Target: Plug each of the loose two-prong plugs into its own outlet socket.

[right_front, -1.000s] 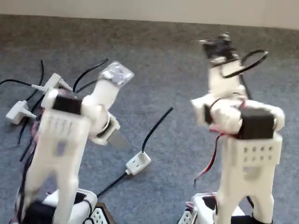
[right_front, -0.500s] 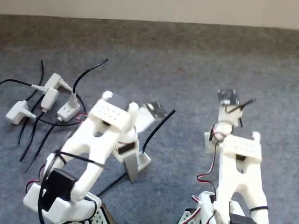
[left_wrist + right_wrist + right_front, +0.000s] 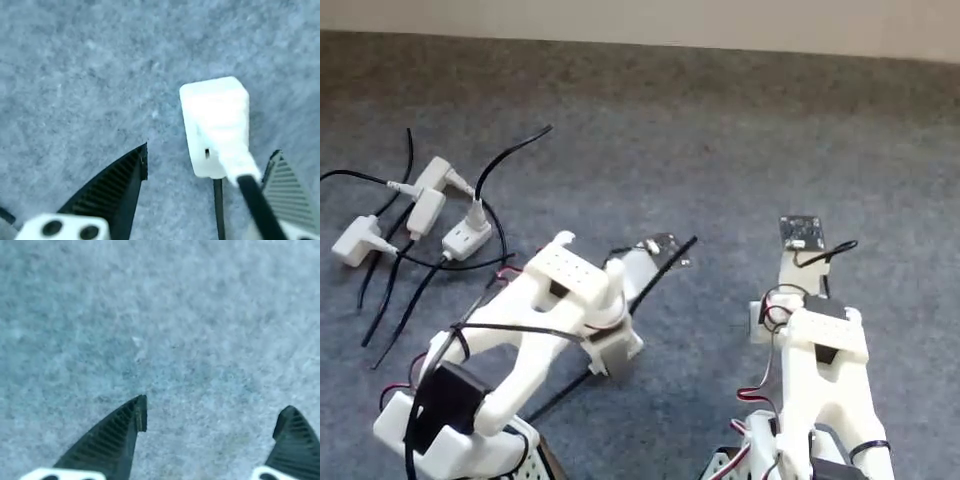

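White plastic up close: the left arm (image 3: 535, 330) folds low over the grey carpet (image 3: 720, 150). Its claw, the left claw (image 3: 209, 155), hangs wide open, one ridged black finger (image 3: 125, 180) on each side of the socket (image 3: 215, 120), and it grips nothing. The fingers look clear of the socket, though on one side that's hard to judge.

Look at that socket: a boxy white block with rounded corners, lying flat on the carpet, one small dark slot showing on its face. A thin black cord (image 3: 218, 205) leaves its near end. From above, the socket peeks out beneath the left arm, in the middle of the floor between the two arms.

Over to the right arm (image 3: 825, 360), which stands apart. The right claw (image 3: 216, 405) is spread just as wide above bare carpet, nothing in it.

Farther back, at the far left, lies a cluster (image 3: 425, 212) of white plug and socket pieces among looping black cords (image 3: 510, 150). I can't tell which of them are joined. It sits well away from both claws.
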Controlling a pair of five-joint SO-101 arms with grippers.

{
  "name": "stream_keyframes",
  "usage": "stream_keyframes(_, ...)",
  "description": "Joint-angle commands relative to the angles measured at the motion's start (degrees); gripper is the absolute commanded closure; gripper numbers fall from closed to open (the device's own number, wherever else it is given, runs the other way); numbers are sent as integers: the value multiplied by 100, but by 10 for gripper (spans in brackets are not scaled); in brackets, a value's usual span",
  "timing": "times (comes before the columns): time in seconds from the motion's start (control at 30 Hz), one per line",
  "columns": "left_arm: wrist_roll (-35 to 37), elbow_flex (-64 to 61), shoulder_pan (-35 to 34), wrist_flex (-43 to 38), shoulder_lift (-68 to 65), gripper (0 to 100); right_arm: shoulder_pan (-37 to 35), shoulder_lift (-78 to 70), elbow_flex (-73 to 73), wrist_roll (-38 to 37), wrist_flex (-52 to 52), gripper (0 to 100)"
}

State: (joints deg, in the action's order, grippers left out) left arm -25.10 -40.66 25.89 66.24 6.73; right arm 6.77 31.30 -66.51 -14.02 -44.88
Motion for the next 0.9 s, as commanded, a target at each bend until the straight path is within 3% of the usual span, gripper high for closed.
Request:
stream_keyframes(0.0, 299, -224, 549, -431, 13, 659, -136, 84, 4, 62, 75, 616)
stream_keyframes(0.13, 281, -470, 752, -738, 13, 832, -136, 84, -145, 44, 75, 616)
stream_keyframes(0.27, 281, -462, 532, -738, 31, 1000, -136, 84, -145, 53, 75, 616)
stream_keyframes(0.43, 211, -22, -84, -536, 66, 996, -136, 84, -145, 62, 84, 616)
stream_keyframes(0.63, -422, 2202, -1499, 308, -171, 996, -136, 84, -171, 62, 84, 616)
stream_keyframes(0.87, -607, 5007, -2633, 853, -2475, 996, -136, 84, -180, 44, 84, 616)
